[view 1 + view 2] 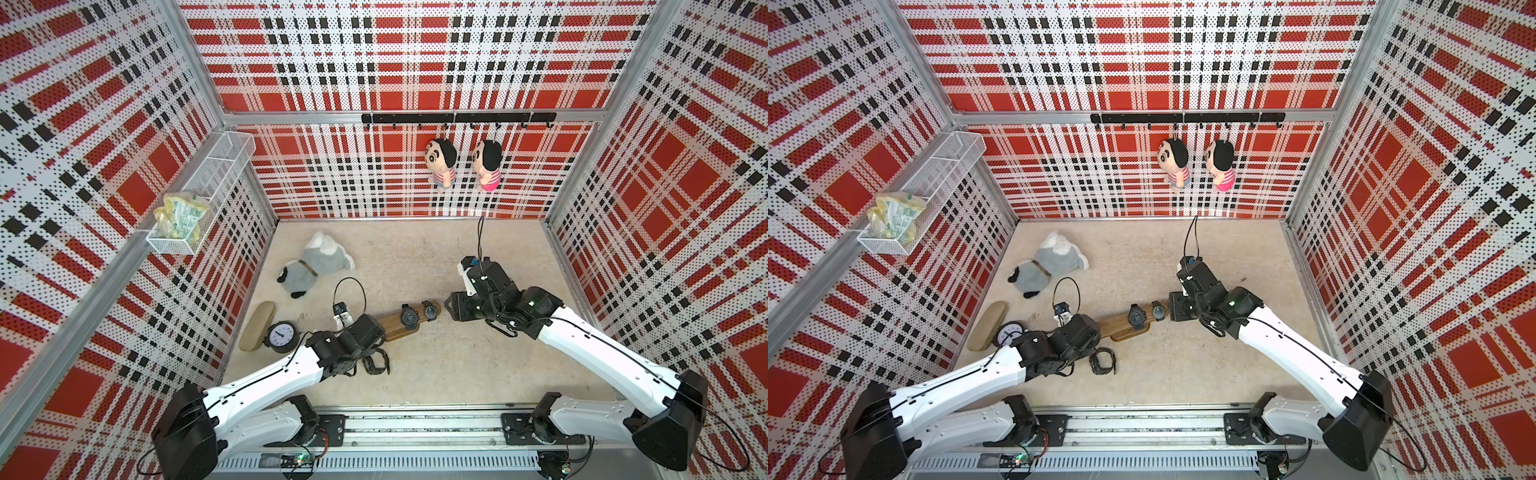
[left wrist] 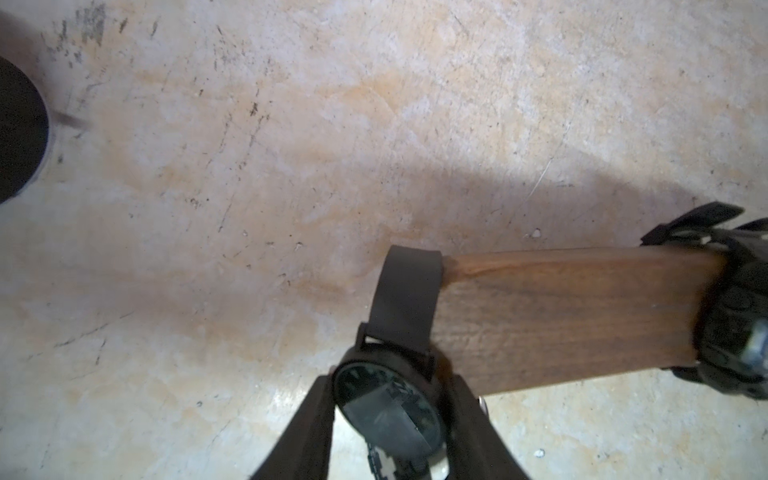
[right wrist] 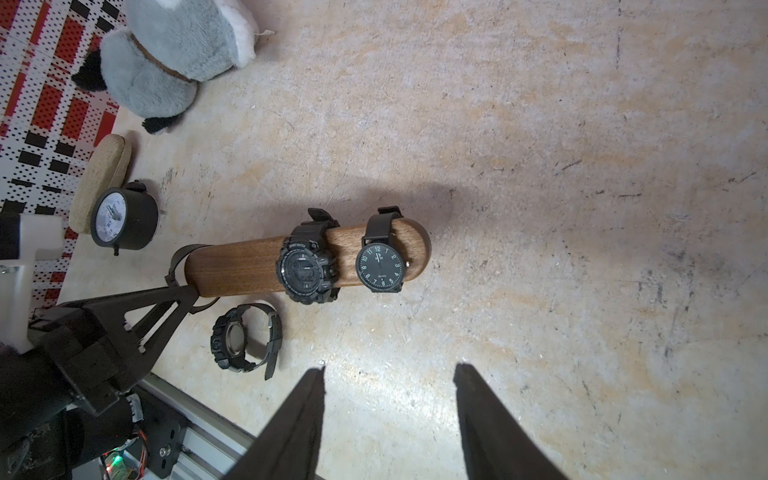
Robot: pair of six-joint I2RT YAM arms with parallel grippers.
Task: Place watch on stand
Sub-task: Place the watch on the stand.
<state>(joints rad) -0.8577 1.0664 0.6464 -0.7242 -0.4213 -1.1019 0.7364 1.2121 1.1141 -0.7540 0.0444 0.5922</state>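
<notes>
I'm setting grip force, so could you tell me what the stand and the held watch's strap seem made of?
The stand looks like brown wood, smooth, matte: grain streaks run along it. The watch strap looks like matte black leather or rubber; its flat surface leaves that open.

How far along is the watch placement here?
Done: a sport watch and an analog watch sit on the stand. In hand: the left fingers hold a third watch, its strap looping the stand's free end, not seated. Left: seating it; a fourth watch lies on the table.
</notes>
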